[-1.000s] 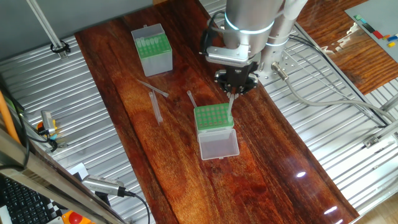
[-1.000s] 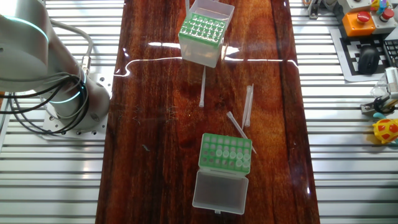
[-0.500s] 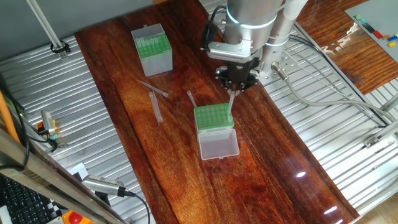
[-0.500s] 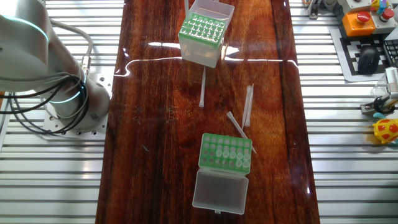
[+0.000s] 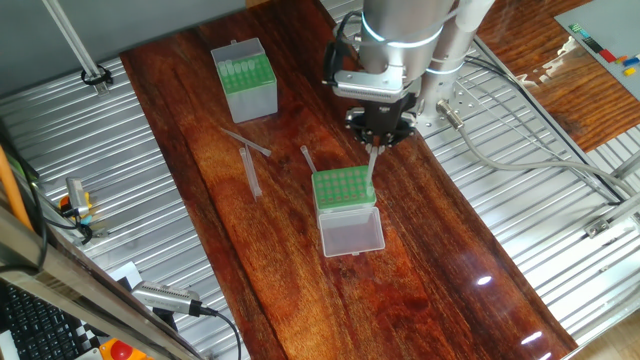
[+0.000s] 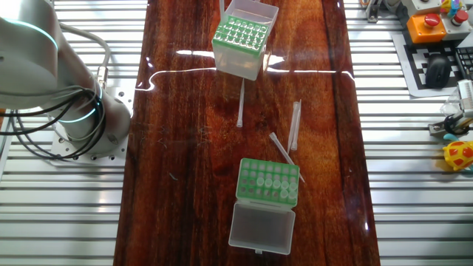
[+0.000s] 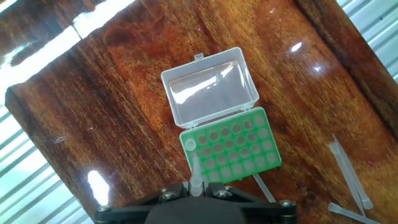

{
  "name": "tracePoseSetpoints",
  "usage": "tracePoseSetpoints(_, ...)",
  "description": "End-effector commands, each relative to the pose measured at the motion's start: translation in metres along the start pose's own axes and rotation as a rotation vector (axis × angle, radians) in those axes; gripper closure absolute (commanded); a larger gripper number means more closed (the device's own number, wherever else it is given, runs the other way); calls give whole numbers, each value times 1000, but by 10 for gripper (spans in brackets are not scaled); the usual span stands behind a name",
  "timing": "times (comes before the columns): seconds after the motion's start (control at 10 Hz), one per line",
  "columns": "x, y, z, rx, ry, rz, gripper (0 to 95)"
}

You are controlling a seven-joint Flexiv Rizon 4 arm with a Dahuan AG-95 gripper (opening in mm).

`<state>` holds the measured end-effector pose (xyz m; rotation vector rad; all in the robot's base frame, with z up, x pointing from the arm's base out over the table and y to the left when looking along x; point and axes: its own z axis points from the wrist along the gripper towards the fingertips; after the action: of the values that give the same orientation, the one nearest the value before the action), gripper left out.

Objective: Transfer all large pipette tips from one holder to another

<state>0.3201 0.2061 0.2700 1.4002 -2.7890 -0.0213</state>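
The long dark red-brown wooden table (image 5: 250, 230) carries everything. Above its middle hangs the silver arm's black two-finger gripper (image 5: 378, 143), clenched on one pale translucent tapered pipette tip (image 5: 372, 165) that points down over a corner of the green rack with its grid of holes (image 5: 342, 188); the rack's hinged clear plastic lid (image 5: 351, 233) lies folded open flat beside it. In the hand view the tip's narrow end sits over a corner hole, though I cannot tell whether it has cleared the hole fully. Well apart, toward the far end, stands the other translucent whitish box with a green perforated insert (image 6: 239, 44), some tips already seated in it. Four loose pale tips (image 6: 293, 124) lie flat on the wood between the two holders.

Such tips are probably very light, thin-walled and slick, fairly stiff but easily tilted in the grip. The wider upper end is the sensible place to pinch, kept vertical so the point finds its hole.
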Motion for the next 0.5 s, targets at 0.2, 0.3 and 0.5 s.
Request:
tracePoseSetpoints(0.2,-1,1,-2,-3,3,9,950)
tracePoseSetpoints(0.3,1,3,-12,-9,8,12,950)
tracePoseSetpoints(0.5,4,4,-25,-18,15,13,950)
